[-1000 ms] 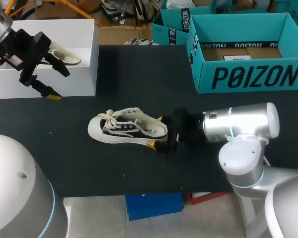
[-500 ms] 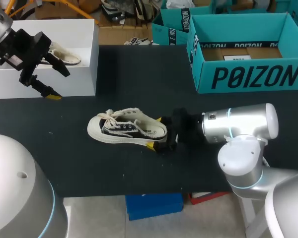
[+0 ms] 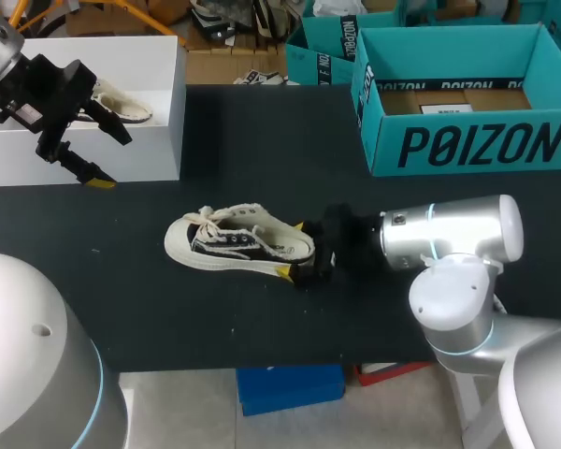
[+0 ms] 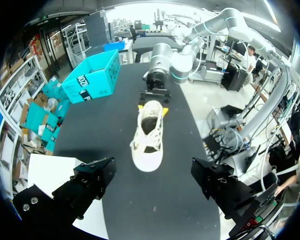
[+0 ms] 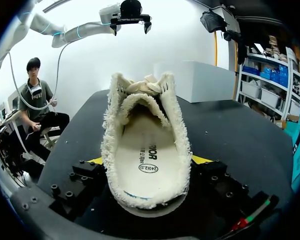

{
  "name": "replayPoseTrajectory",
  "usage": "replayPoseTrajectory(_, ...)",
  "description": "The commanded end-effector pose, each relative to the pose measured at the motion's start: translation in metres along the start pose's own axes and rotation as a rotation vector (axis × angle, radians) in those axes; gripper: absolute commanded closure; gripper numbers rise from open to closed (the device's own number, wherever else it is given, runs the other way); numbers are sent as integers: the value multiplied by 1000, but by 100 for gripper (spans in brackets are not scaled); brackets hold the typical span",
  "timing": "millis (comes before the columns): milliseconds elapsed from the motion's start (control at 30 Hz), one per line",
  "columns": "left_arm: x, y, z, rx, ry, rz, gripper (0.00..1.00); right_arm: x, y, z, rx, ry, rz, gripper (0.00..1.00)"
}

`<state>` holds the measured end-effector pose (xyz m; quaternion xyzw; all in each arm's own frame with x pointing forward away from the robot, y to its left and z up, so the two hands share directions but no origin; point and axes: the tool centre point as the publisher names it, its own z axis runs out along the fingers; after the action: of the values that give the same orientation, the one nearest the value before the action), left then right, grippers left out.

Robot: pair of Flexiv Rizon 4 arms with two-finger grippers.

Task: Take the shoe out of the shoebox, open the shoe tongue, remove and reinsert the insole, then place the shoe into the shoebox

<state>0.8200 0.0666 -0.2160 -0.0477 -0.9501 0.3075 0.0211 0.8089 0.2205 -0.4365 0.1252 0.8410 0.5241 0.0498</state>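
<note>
The cream canvas shoe (image 3: 238, 245), frayed at its edges and rubber-soled, sat mid-frame on the black table (image 3: 262, 140). The right gripper (image 3: 292, 249) pinched its heel from both sides. The left gripper (image 3: 107, 157) hung wide open and empty by the white box (image 3: 164, 112), upper left.

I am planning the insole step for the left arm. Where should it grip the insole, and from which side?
Probably the heel end of the insole, from above: it lies bare in the opening of the shoe, while its front is hidden under the tongue. The right gripper flanks the heel, so descend between its fingers.
</note>
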Motion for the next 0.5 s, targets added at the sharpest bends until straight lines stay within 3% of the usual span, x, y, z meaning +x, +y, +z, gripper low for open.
replayPoseTrajectory(33,1,1,1,-1,-4,2,0,-2,-8,18,-9,-8,1,100)
replayPoseTrajectory(200,12,-17,-2,-98,-42,8,0,-2,-8,18,-9,-8,1,100)
replayPoseTrajectory(500,36,-40,19,-244,-54,-132,0,-2,-8,18,-9,-8,1,100)
